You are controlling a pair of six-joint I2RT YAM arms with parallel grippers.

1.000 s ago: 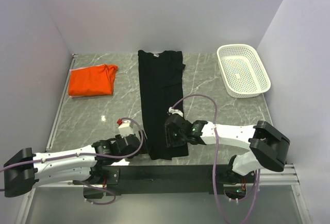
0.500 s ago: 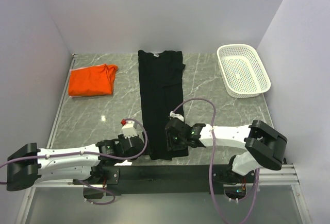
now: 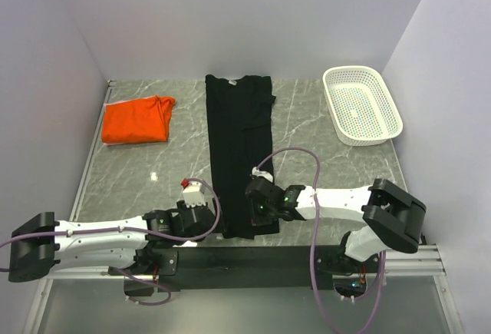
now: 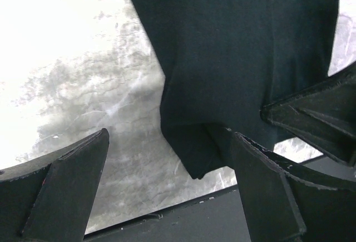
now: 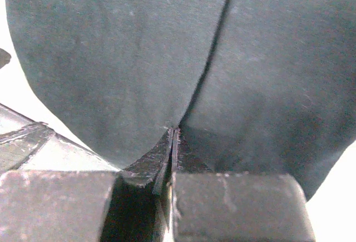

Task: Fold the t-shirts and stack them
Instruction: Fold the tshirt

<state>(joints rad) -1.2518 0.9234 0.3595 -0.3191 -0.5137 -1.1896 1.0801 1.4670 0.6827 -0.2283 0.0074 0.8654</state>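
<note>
The black t-shirt (image 3: 239, 142) lies flat as a long, narrow folded strip down the middle of the table. My right gripper (image 3: 258, 216) sits over its near end. In the right wrist view that gripper (image 5: 173, 131) is shut, and a crease in the black cloth (image 5: 122, 58) runs out from its tips. My left gripper (image 3: 212, 223) is open at the shirt's near left corner (image 4: 194, 158). Its fingers (image 4: 72, 181) straddle that corner without closing on it. The orange t-shirt (image 3: 136, 120) lies folded at the far left.
A white mesh basket (image 3: 362, 105) stands at the far right. The table's near edge and a black rail (image 4: 183, 222) run just below the shirt's hem. Grey walls close in the table on three sides.
My right gripper has closed on the near end of the black t-shirt. The left gripper has edged right, closer to the shirt's corner, and is still open.
</note>
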